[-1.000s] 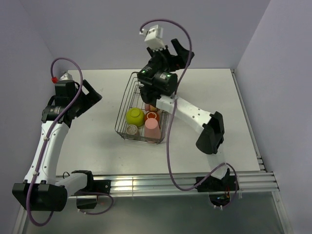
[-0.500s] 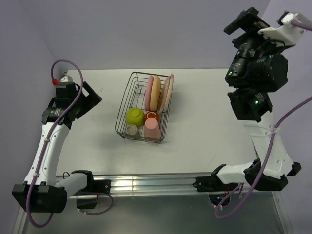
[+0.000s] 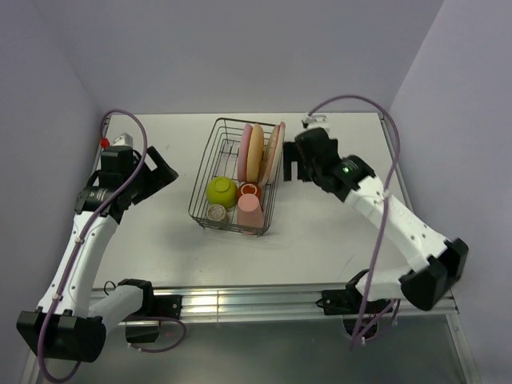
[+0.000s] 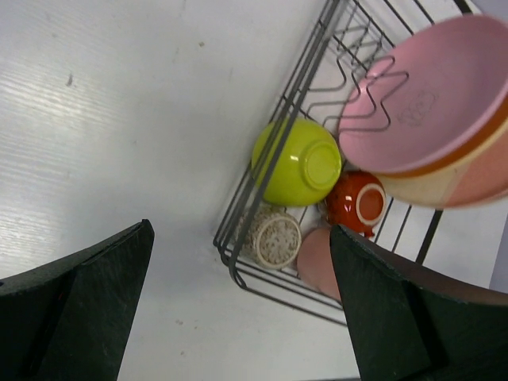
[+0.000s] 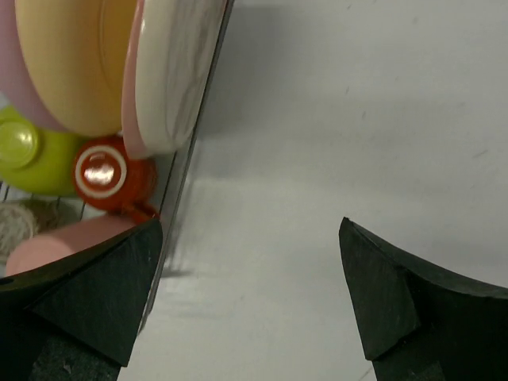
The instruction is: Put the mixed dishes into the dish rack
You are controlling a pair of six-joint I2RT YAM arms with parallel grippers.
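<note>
The dark wire dish rack (image 3: 198, 182) stands mid-table. Plates (image 3: 256, 152) stand on edge in its far half: a pink one (image 4: 429, 95), an orange-yellow one (image 5: 71, 55) and a cream one with a twig drawing (image 5: 171, 71). In the near half lie a lime-green bowl (image 3: 222, 191), a red-brown mug (image 3: 250, 190), a salmon-pink cup (image 3: 249, 208) and a grey-beige cup (image 4: 275, 238). My left gripper (image 3: 164, 166) hovers open to the left of the rack, holding nothing. My right gripper (image 3: 293, 172) hangs open just right of the rack, over bare table.
White tabletop (image 3: 336, 232) surrounds the rack, bounded by lilac walls at the back and both sides. A metal rail (image 3: 240, 300) with the arm bases runs along the near edge.
My right arm has swung from above the rack, up high to the right, then down beside the rack's right side. My left arm has shifted slightly toward the rack.
</note>
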